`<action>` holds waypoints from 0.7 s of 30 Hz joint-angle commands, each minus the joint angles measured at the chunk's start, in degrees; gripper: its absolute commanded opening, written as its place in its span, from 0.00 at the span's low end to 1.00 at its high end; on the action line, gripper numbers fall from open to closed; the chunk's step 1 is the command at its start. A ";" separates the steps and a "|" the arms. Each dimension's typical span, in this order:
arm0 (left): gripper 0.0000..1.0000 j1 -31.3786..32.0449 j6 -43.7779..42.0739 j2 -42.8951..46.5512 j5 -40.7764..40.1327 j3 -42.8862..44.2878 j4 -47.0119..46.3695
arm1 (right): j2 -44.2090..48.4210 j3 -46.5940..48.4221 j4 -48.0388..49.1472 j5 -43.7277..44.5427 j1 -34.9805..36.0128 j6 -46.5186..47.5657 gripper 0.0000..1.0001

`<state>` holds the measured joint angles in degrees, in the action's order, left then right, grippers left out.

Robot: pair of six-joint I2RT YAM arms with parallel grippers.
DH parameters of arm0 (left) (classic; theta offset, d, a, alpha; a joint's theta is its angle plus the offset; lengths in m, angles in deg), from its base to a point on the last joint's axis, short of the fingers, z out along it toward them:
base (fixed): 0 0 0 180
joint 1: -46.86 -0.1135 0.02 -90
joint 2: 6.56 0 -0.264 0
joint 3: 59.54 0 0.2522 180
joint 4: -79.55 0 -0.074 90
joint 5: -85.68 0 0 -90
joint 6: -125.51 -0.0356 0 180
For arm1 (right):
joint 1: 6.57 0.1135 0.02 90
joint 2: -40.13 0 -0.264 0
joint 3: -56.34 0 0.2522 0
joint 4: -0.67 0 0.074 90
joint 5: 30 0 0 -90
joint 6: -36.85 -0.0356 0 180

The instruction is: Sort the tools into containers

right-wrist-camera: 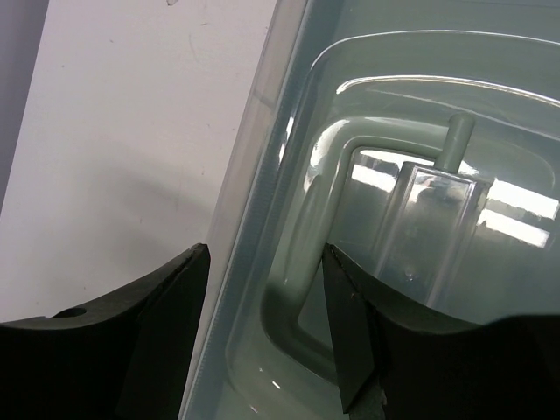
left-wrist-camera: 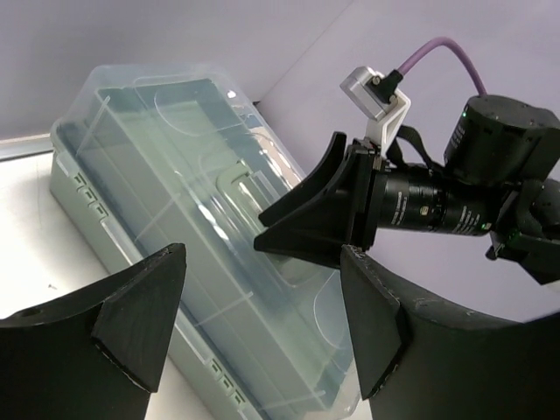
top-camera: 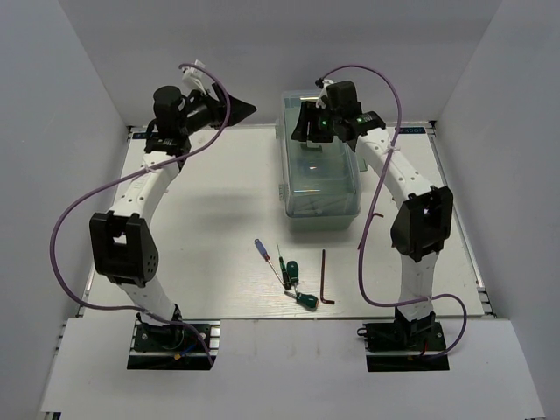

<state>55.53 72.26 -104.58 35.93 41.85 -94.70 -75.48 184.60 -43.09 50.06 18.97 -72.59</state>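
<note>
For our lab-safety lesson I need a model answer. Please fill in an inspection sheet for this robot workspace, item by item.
Surface: white table, no spills seen.
Job's things: toolbox closed at the back; screwdrivers and hex key lie outside it, near the front.
Clutter: nothing seen.
Grippers: left gripper open, in the air; right gripper open above the toolbox.
Cables: purple cables hang in loose loops, left and right.
Surroundings: plain white walls.

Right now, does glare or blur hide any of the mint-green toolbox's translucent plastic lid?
Right wrist view: white glare patches on the translucent plastic toolbox lid beside its clear moulded handle; the near black fingers look soft. Left wrist view: bright white glare streaks on parts of the lid. Top view: sharp, faint sheen on the lid.
</note>
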 commanded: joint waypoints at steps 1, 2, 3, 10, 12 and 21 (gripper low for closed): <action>0.81 0.65 1.91 -1.47 0.88 3.41 -2.10 | -1.37 -3.66 -6.22 -2.34 0.56 -2.17 0.61; 0.81 0.65 1.92 -1.47 0.88 4.20 -2.10 | -1.28 -3.84 -6.30 -3.15 0.48 -2.53 0.61; 0.81 0.65 1.92 -2.26 0.88 4.21 -2.10 | -1.37 -3.93 -6.13 -4.12 0.56 -3.05 0.61; 0.81 2.31 2.97 -6.21 2.47 8.25 -2.10 | -0.84 -3.58 -0.33 -19.59 -0.75 -6.92 0.61; 0.81 2.93 3.58 -8.23 3.17 9.22 -2.10 | -0.75 -2.18 0.99 -22.49 -1.02 -7.80 0.61; 0.81 7.24 5.52 -15.45 4.57 17.83 0.45 | 1.26 -2.52 5.81 -29.17 -3.30 -10.88 0.57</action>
<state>61.34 77.13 -120.49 38.97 56.37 -95.43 -75.46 182.70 -40.00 29.41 15.41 -80.04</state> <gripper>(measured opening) 0.810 0.580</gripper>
